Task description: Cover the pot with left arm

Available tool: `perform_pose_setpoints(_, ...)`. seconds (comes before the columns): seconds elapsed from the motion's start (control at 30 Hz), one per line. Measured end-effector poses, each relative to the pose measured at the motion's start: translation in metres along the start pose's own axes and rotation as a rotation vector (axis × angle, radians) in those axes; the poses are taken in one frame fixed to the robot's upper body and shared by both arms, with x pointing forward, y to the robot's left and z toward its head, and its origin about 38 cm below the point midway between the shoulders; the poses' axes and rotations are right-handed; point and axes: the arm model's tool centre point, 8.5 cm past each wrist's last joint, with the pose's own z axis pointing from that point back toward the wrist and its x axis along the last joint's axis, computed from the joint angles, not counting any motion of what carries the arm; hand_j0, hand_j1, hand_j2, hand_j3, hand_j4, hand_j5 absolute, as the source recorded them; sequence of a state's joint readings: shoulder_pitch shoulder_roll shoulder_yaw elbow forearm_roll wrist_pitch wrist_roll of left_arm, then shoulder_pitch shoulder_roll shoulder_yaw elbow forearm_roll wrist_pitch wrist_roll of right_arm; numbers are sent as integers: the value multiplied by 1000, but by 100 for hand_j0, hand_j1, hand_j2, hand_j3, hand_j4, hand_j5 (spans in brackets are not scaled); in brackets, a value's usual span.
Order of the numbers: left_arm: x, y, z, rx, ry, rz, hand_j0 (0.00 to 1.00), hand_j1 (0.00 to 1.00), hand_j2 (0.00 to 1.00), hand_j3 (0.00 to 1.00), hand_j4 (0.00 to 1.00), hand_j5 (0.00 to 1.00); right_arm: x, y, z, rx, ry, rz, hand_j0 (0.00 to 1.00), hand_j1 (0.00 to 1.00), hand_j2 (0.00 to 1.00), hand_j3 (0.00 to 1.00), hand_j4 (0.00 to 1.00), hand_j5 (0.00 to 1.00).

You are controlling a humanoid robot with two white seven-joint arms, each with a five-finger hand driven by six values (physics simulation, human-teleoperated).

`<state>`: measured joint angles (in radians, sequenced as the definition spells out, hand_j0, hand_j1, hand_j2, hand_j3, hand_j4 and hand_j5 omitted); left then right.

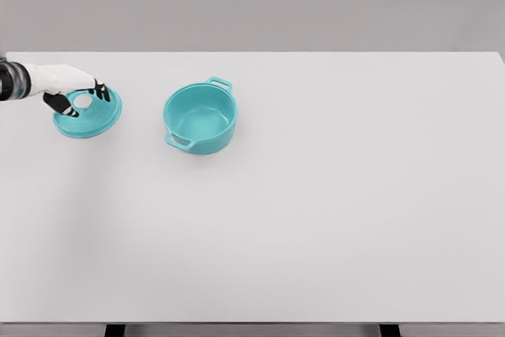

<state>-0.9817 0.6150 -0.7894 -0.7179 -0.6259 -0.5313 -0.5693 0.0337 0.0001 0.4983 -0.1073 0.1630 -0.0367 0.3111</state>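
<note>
Left robot hand [75,92] reaches in from the left edge, fingers curled downward.

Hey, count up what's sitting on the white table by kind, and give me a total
Pot: 1, teal, uncovered
Lid: 1, teal, left of the pot, with the left robot hand at its knob
Total: 2 things on the table
</note>
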Motion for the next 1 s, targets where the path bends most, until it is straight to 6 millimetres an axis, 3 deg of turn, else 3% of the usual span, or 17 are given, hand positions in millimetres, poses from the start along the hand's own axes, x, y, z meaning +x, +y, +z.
perform_pose_setpoints(0.57,-2,-1,-1,-2,14,12,66,66,66,66,66,66,0,0,0,0,0,0,100,100,100,100,100,100)
perform_pose_setpoints(1.0,-6,2,4,4,22,11,53,53,53,53,53,53,0,0,0,0,0,0,100,100,100,100,100,100)
